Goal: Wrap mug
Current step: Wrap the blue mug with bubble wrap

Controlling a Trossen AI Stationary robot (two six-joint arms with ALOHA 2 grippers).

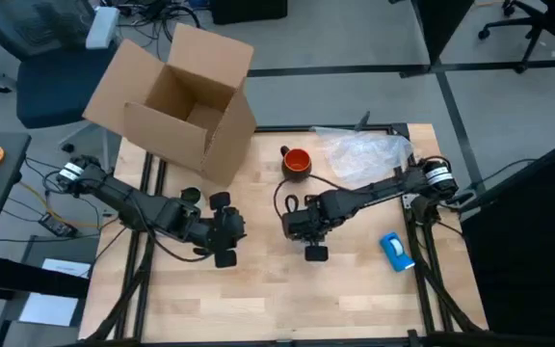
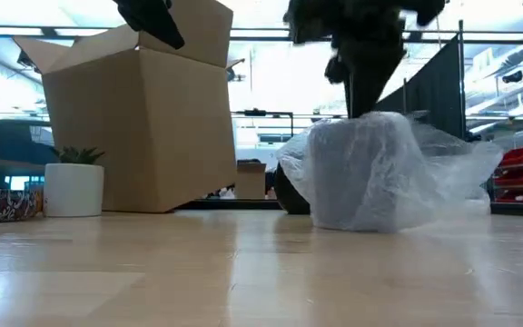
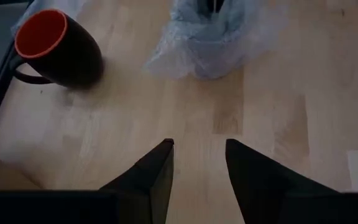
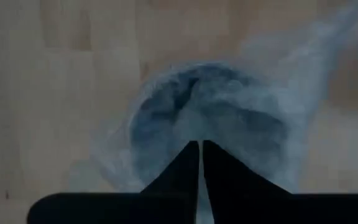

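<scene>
The mug (image 1: 296,161) is seen upright on the wooden table (image 1: 258,299), just beside a crumpled sheet of clear bubble wrap (image 1: 366,154) and near an open cardboard box (image 1: 176,101). The right gripper (image 4: 201,144), fingers pressed nearly together, is held above the wrap. The left gripper (image 3: 197,146) is held over bare table, jaws narrowly parted and empty. A blue object (image 1: 397,250) lies well apart.

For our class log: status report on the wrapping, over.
Left gripper open, idle. Right gripper nearly shut above plastic wrap. Mug unwrapped, beside it. Nothing blocking.
</scene>
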